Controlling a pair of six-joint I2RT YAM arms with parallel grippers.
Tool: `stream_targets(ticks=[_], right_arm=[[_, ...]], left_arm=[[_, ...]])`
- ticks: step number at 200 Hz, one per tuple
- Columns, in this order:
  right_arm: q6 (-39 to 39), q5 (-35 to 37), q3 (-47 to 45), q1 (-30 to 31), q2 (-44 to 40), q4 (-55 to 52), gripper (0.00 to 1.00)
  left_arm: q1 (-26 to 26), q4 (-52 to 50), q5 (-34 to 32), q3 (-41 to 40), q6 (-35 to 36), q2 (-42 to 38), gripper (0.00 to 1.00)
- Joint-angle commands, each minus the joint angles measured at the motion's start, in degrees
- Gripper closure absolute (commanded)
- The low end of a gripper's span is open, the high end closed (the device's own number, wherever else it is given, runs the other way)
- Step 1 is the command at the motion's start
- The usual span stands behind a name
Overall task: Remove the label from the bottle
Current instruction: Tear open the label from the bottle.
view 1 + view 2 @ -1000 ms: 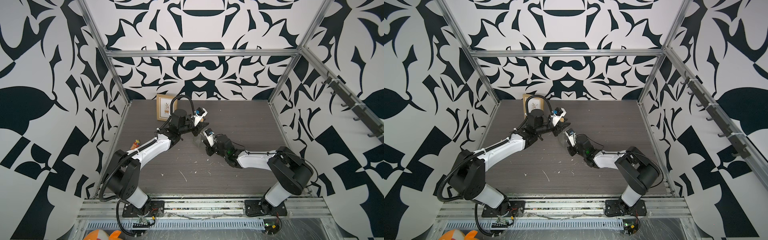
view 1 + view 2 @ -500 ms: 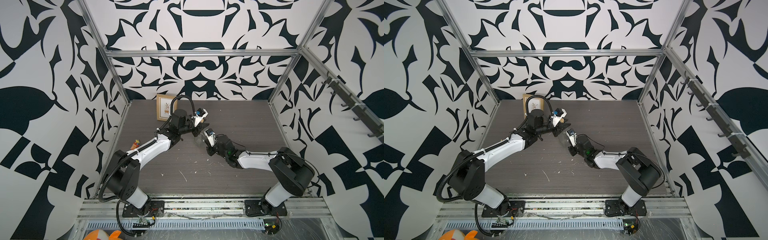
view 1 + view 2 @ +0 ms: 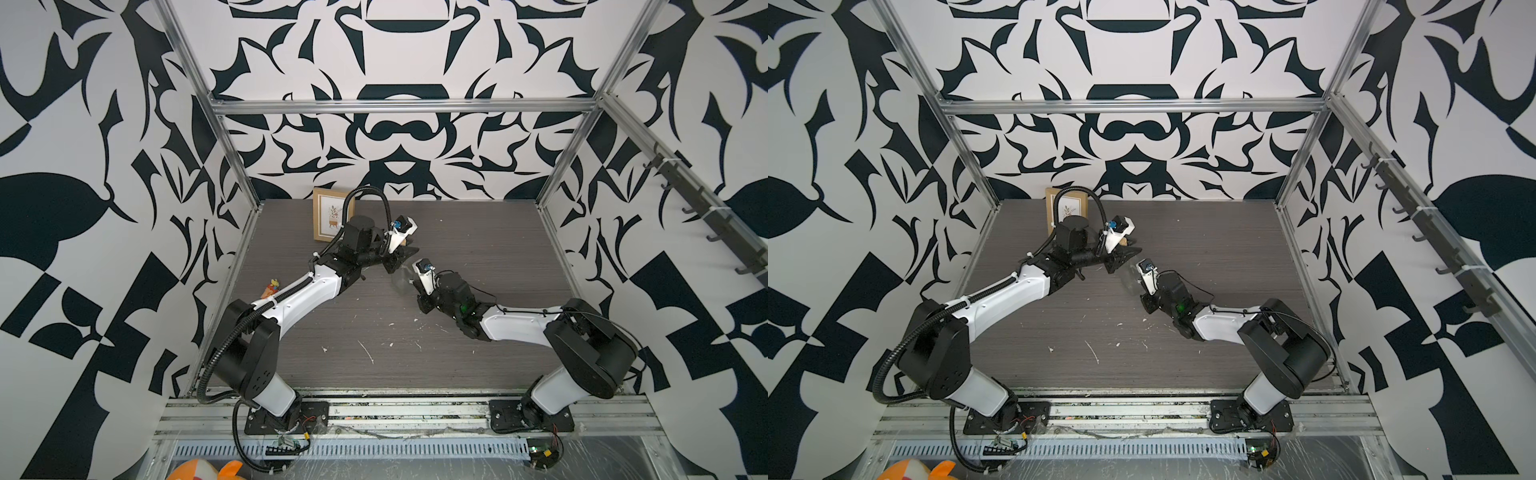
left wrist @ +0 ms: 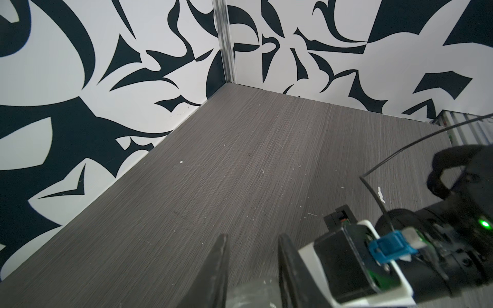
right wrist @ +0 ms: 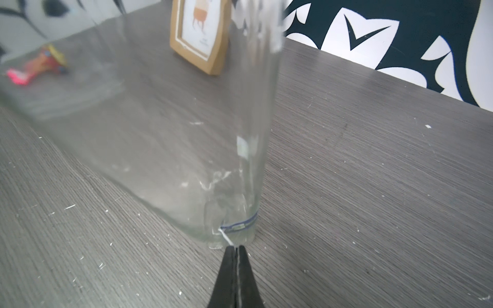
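The bottle (image 5: 186, 149) is clear glass and stands on the grey table (image 5: 373, 186); in both top views it is a faint glassy shape (image 3: 400, 283) (image 3: 1128, 279). My left gripper (image 4: 253, 237) (image 3: 400, 258) is shut on its upper part, with the glass (image 4: 250, 293) showing between the two dark fingers. The label (image 5: 240, 226) is a thin whitish strip with a dark streak round the bottle's base. A white strand of it runs to my right gripper (image 5: 236, 248) (image 3: 412, 286), which is shut on that strand low at the base.
A wooden picture frame (image 3: 330, 214) (image 5: 200, 34) stands at the back, behind the bottle. A small colourful toy (image 3: 272, 286) (image 5: 40, 64) lies by the left wall. White paper scraps (image 3: 365, 351) dot the table in front of the arms. The right arm's wrist camera (image 4: 346, 264) sits close to my left fingers.
The right gripper has edged slightly to the right, away from the bottle, still shut. The left arm and the bottle have stayed in place.
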Motion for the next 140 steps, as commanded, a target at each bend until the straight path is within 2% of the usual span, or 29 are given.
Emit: stream_targets(ticks=[1, 140], right_arm=[[-0.15, 2.42, -0.61, -1.06, -2.24, 1.59, 1.00], [0.10, 2.68, -1.40, -1.40, -2.76, 2.46, 1.00]], left_arm=[[0.77, -16.51, -2.28, -2.77, 1.02, 4.46, 1.00], [0.74, -20.64, -3.06, -1.61, 8.57, 3.35, 1.00]])
